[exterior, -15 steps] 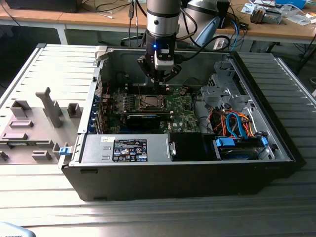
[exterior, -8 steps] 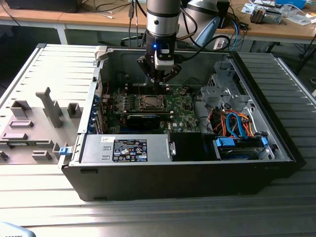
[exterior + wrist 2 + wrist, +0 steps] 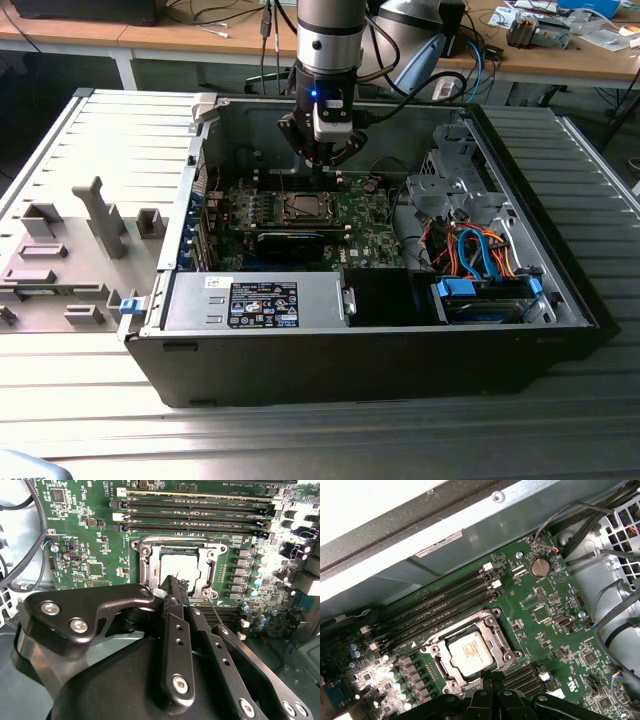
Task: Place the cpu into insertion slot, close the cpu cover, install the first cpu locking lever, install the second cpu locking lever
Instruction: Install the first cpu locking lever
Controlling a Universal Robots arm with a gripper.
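The cpu (image 3: 470, 652) lies in the insertion slot (image 3: 300, 207) on the green board, its silvery top showing in both wrist views (image 3: 182, 569). The cpu cover (image 3: 496, 636) lies flat around it as a metal frame (image 3: 150, 562), the chip visible through its window. My gripper (image 3: 325, 160) hangs just above the slot's edge. Its black fingers (image 3: 172, 597) stand pressed together at the frame's rim (image 3: 492, 680), with nothing seen between them. A thin metal lever rod (image 3: 212, 612) runs beside the fingers.
Narrow memory slots (image 3: 445, 600) run along both sides of the socket. The open case walls (image 3: 200, 180) surround the board, with a drive cage and cables (image 3: 470, 240) at the exterior view's right and a black card (image 3: 290, 243) in front of the socket.
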